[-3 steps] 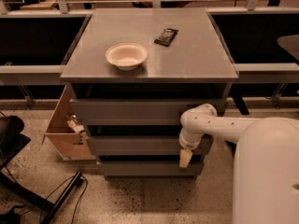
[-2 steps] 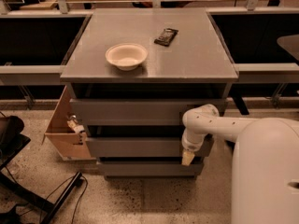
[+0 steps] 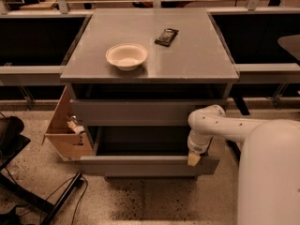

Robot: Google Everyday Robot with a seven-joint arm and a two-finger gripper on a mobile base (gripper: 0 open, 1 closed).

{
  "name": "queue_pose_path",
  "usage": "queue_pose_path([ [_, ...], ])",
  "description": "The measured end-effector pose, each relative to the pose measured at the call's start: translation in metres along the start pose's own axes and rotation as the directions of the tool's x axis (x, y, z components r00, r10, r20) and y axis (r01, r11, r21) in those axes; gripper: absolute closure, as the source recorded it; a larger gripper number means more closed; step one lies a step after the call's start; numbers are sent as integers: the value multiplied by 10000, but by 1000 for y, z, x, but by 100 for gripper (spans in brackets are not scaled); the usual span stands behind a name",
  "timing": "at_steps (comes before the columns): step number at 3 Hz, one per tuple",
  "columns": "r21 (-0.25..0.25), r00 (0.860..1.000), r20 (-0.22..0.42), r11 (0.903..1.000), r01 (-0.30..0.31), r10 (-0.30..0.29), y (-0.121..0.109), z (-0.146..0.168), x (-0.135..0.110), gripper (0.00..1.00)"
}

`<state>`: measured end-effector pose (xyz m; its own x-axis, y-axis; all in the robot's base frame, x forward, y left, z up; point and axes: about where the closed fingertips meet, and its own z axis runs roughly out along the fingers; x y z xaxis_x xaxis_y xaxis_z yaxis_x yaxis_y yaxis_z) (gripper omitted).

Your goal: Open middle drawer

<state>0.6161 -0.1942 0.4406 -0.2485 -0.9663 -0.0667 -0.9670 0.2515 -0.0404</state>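
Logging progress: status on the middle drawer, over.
Gripper at right end of middle drawer, on its front's top edge. Drawer stands open, inside showing. Cardboard box close beside its left end.

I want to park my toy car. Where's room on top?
The cabinet top is bare along its right front, past the white bowl and below the dark packet. Below, the gripper crowds the right end of the middle drawer.

White arm [image 3: 234, 127] bent at the elbow — tool [image 3: 193, 159] points down, right of centre.
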Motion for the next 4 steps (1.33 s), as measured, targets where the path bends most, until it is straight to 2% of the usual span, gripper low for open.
queue_pose_path([
  [1,-25,9972,-365,9978,-660,659,19,-11,36,100],
  [4,14,9956,-244,9959,-906,906,39,-16,52,100],
])
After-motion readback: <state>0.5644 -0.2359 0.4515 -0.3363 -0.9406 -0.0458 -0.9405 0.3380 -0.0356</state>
